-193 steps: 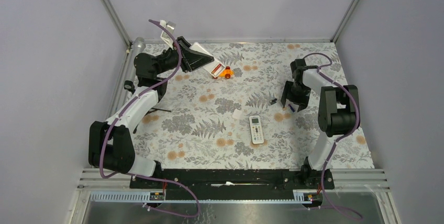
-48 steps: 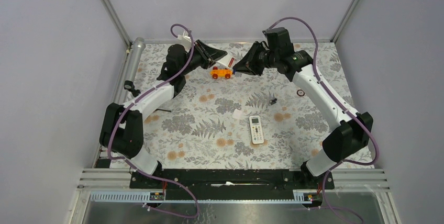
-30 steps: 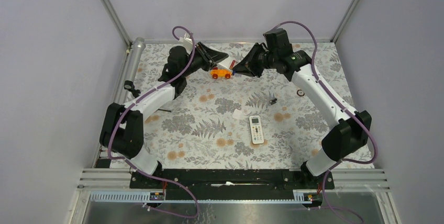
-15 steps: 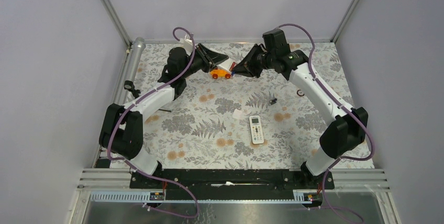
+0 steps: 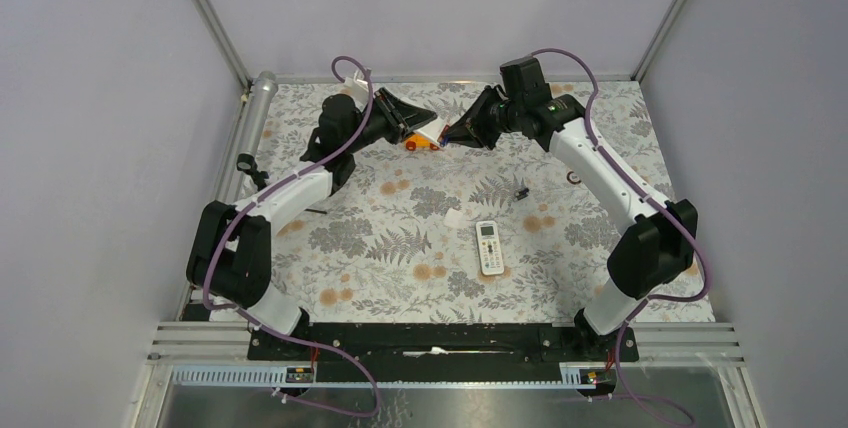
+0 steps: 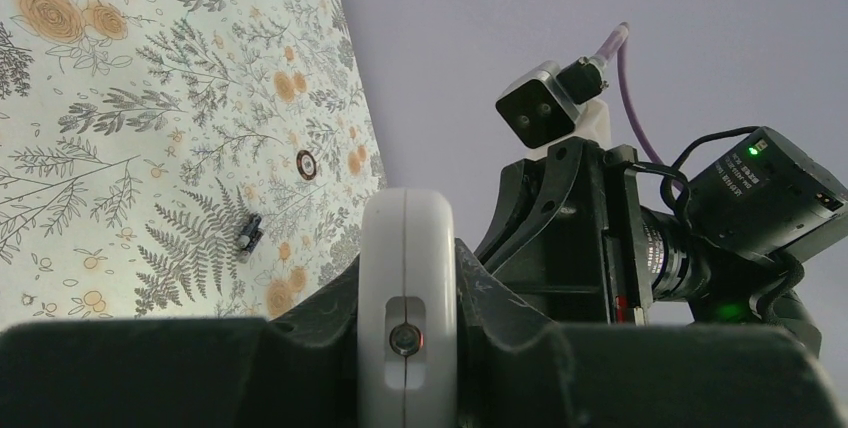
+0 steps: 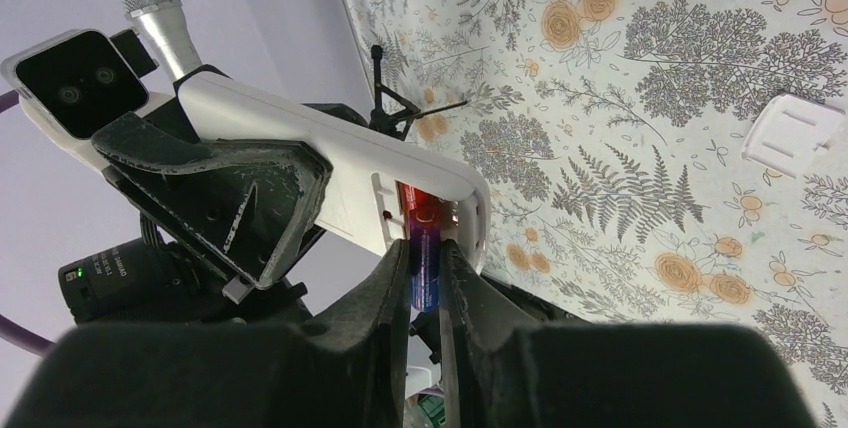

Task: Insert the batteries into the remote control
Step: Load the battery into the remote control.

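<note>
The flowered surface (image 5: 400,248) carries everything. The left arm (image 5: 290,183) and right arm (image 5: 600,163) reach to its far side, their jaws nearly meeting, both raised off the cloth.

The left jaws are closed on the remote control (image 7: 330,173), clamping it across its thickness, white edge up, with its open battery bay at the end that sticks out toward the right jaws.

A white remote with a pale screen (image 5: 489,246) lies flat, well on the near side of both jaws. A silver cylinder (image 5: 256,113) lies along the surface's edge, out beyond the left jaws. An orange toy (image 5: 413,144) sits just below the two jaws, partly hidden by them. A small white cover (image 7: 795,133) lies on the cloth, well apart from the right jaws.

The right jaws grip a battery (image 7: 424,248), blue end between the fingertips and red end pressed into the remote's open bay.

A tiny black piece (image 6: 248,233) and a small black ring (image 6: 307,161) lie on the cloth beneath the right arm, well apart from either jaws.
</note>
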You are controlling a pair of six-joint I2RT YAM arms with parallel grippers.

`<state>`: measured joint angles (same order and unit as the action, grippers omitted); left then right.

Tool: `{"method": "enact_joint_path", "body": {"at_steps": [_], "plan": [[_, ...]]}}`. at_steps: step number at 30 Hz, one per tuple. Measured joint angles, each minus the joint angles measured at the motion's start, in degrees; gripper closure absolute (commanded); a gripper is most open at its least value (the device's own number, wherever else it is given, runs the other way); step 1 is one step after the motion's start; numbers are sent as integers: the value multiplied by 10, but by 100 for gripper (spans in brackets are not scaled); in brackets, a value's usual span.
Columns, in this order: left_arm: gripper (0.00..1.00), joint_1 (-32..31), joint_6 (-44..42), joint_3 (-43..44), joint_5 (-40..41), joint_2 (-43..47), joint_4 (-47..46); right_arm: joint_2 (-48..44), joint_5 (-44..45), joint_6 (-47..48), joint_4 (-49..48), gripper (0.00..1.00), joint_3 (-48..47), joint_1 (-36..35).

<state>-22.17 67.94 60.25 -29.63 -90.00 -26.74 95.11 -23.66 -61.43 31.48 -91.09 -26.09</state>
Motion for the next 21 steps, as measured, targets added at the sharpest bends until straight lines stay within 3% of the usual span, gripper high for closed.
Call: {"method": "enact_joint_path", "body": {"at_steps": [14,21], "plan": [[100,0,-13,-3,-5,4,-1,4,-26,-10,0,86,1,3],[100,0,-40,-3,-3,15,12,4,-41,-30,-1,80,10,8]]}}
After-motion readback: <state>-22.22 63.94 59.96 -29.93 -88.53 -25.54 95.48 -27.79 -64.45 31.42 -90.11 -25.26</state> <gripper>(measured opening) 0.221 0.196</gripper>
